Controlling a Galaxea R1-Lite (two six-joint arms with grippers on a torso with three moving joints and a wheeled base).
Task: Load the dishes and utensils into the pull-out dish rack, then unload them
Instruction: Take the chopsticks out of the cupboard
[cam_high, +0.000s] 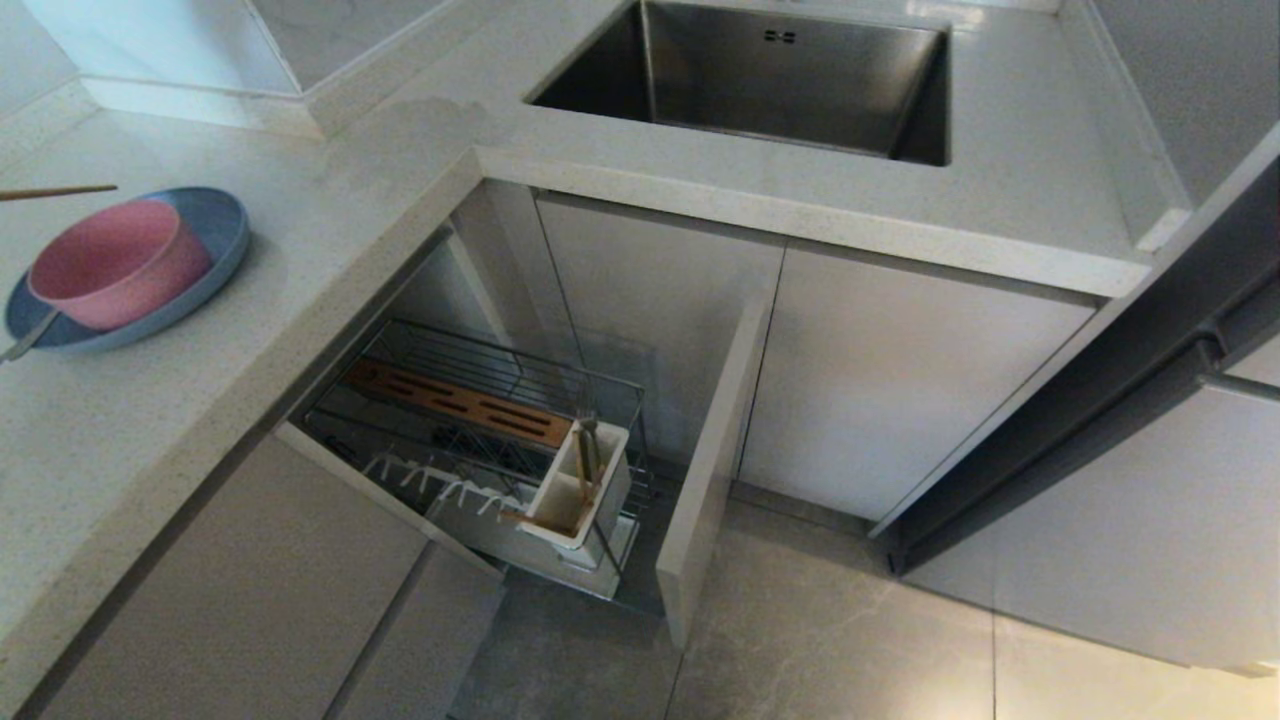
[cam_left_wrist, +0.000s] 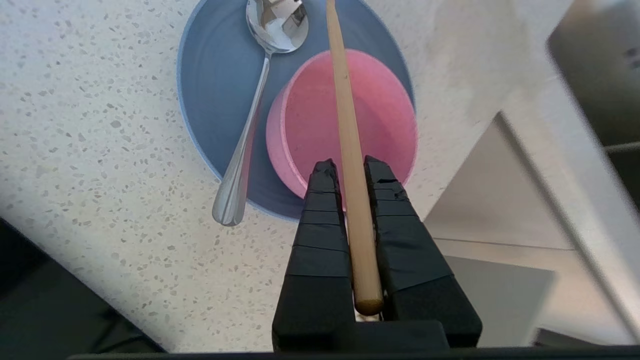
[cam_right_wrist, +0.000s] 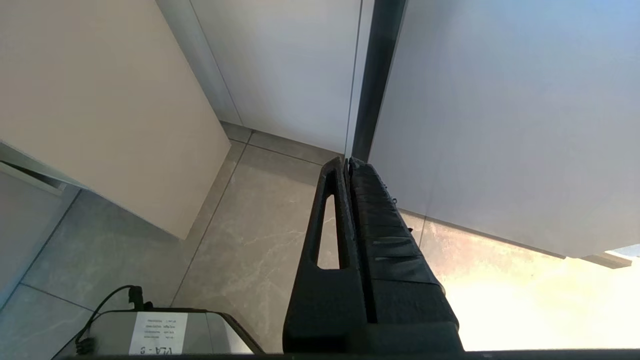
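I take the utensil box (cam_high: 578, 487) in the pull-out rack (cam_high: 480, 440) as my landmark. It stands at the rack's front corner, next to the beige front panel (cam_high: 712, 450), and already holds a fork (cam_high: 588, 440) upright in one compartment and what looks like one chopstick in the nearer one.

My left gripper (cam_left_wrist: 350, 167) is clamped on the other chopstick (cam_left_wrist: 350, 150), gripping it near its thick end. The stick runs straight out along my fingers, so its long axis follows the gripper's own line, and its thin tip reaches out over the pink bowl (cam_left_wrist: 345, 120). In the head view only that tip shows at the far left edge.

From the box, the bowl sits well off to the left and up on the table (cam_high: 330, 210), inside the blue plate (cam_left_wrist: 215, 85), with the spoon (cam_left_wrist: 250, 125) lying across the plate beside it. So the box lies down and to the right of my gripper, below the table's edge.

I judge the stick must swing from lying level to pointing down before it can drop in beside its mate.

My right gripper (cam_right_wrist: 347, 167) is closed on nothing, parked low over the floor, well to the right of the box.
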